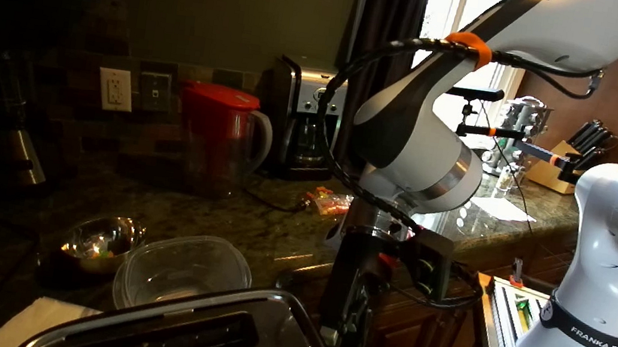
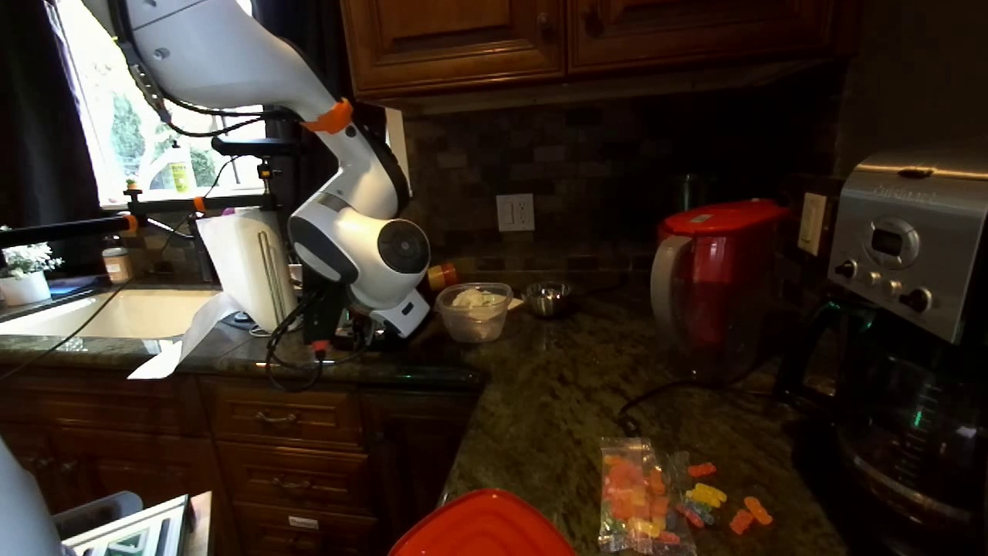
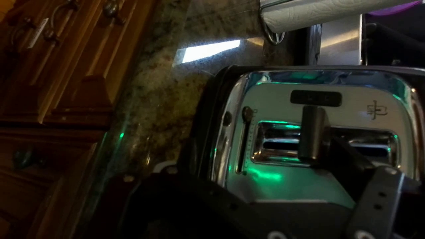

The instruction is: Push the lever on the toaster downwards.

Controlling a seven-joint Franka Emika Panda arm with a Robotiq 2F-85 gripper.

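The silver toaster stands at the front of an exterior view, its slotted top showing. The wrist view looks sideways at its control panel. The grey lever block sits partway along its chrome track, with stretches of the slot visible on both sides. My gripper is in front of this panel, its fingers apart. One dark finger reaches the lever's right side in the wrist view; I cannot tell if it touches. The gripper points more sideways than down at the toaster's end in an exterior view. The opposite fingertip is very dark.
A clear plastic container and a metal bowl stand behind the toaster. A red pitcher and a coffee maker stand farther along the counter. A paper towel roll is close to the toaster. Wooden drawers lie below the edge.
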